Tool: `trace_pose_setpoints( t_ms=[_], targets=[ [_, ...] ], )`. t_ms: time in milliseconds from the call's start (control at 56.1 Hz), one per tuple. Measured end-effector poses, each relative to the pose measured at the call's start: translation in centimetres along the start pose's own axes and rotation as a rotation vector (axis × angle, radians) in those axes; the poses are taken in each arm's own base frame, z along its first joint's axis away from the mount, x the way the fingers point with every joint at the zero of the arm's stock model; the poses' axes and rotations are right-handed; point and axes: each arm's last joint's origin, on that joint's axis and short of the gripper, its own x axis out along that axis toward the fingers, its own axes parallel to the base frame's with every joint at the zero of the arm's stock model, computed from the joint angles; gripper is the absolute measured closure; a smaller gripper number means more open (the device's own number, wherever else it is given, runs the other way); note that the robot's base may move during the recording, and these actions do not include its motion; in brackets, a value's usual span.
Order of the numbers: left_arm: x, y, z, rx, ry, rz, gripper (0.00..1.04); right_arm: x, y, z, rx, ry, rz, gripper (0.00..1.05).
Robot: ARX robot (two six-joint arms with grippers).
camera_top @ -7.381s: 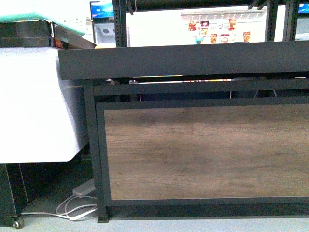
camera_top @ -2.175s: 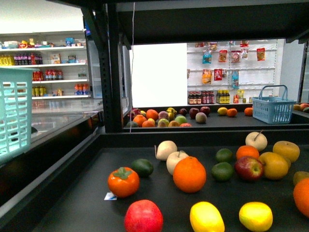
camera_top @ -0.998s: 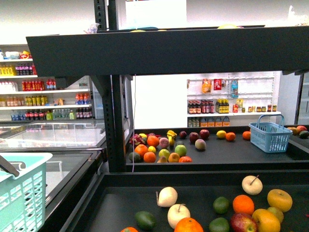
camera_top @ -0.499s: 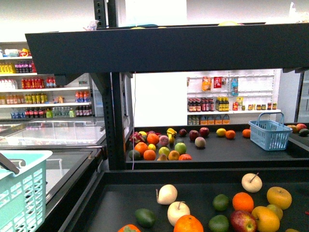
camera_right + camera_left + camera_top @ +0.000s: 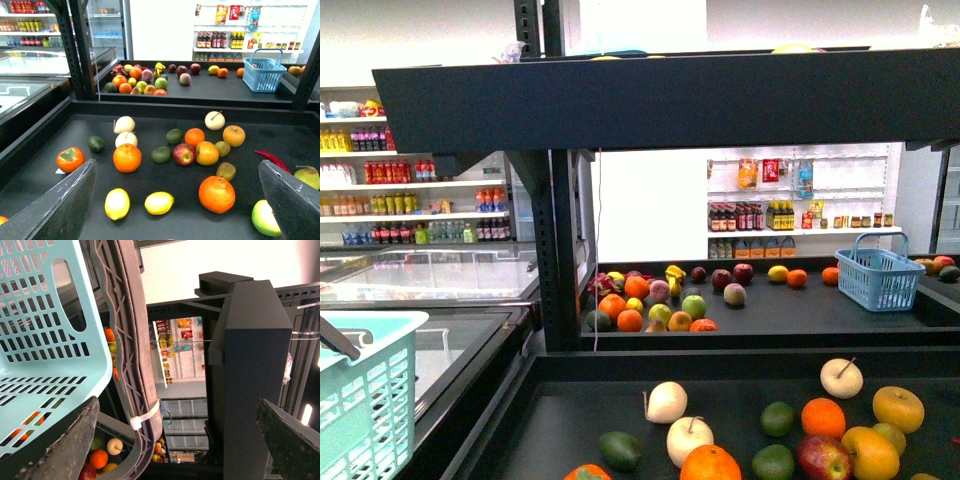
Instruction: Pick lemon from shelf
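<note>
Two lemons, bright yellow ovals, lie side by side on the shelf's lower black tray [image 5: 35, 142] in the right wrist view: one lemon [image 5: 117, 203] and a second lemon [image 5: 159, 202]. My right gripper [image 5: 175, 207] hovers open above and in front of them, its grey fingers [image 5: 55, 210] spread wide with nothing between. The front view shows the shelf [image 5: 620, 100] and its trays, but these lemons lie below its bottom edge. My left gripper [image 5: 175, 445] is open and empty beside a teal basket [image 5: 45, 340]. Neither arm shows in the front view.
Around the lemons lie oranges [image 5: 127, 157], a large orange [image 5: 216, 194], a persimmon [image 5: 70, 159], an apple [image 5: 184, 154], avocados, limes and a red chilli [image 5: 272, 160]. A further tray holds more fruit and a blue basket [image 5: 878, 280]. The teal basket [image 5: 365, 400] stands at the left.
The front view has climbed from the wood panel to the fruit trays, and the two lemons have slipped below its bottom edge. Nothing has moved over the last half second.
</note>
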Motion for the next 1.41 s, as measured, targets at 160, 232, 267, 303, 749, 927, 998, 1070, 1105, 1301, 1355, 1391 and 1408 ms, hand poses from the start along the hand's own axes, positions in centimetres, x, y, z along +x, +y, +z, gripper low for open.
trace_pose_setpoints(
  t_ms=[160,232,267,303,749,927,998,1070,1105,1301,1355,1391,1408],
  targets=[
    [2.1,-0.1,0.1,0.009,-0.003,0.002,0.08,0.0,0.0,0.0,0.000,0.000,0.000,0.07],
    [3.3,0.0,0.3,0.013,-0.008,0.003,0.08,0.0,0.0,0.0,0.000,0.000,0.000,0.07],
    [3.8,0.0,0.4,0.012,-0.010,0.005,0.08,0.0,0.0,0.0,0.000,0.000,0.000,0.07],
    [4.1,0.0,0.4,0.012,-0.011,0.010,0.08,0.0,0.0,0.0,0.000,0.000,0.000,0.07],
    [8.0,0.3,0.2,0.032,-0.024,0.016,0.15,0.0,0.0,0.0,0.000,0.000,0.000,0.07],
    [8.1,0.7,0.4,0.041,-0.041,0.048,0.48,0.0,0.0,0.0,0.000,0.000,0.000,0.07],
    [8.0,0.9,0.4,0.043,-0.040,0.056,0.59,0.0,0.0,0.0,0.000,0.000,0.000,0.07],
    [8.0,1.0,0.6,0.045,-0.044,0.061,0.71,0.0,0.0,0.0,0.000,0.000,0.000,0.07],
    [7.8,1.1,0.7,0.046,-0.043,0.064,0.78,0.0,0.0,0.0,0.000,0.000,0.000,0.07],
    [6.1,0.8,-0.5,0.080,0.023,0.068,0.93,0.0,0.0,0.0,0.000,0.000,0.000,0.07],
    [5.3,0.3,-1.0,0.108,0.045,0.060,0.93,0.0,0.0,0.0,0.000,0.000,0.001,0.07],
    [4.8,0.0,-1.4,0.125,0.059,0.053,0.94,0.0,0.0,0.0,0.000,0.000,0.000,0.07],
    [4.5,-0.3,-1.6,0.138,0.071,0.048,0.94,0.0,0.0,0.0,0.000,0.000,0.000,0.07]
  ],
)
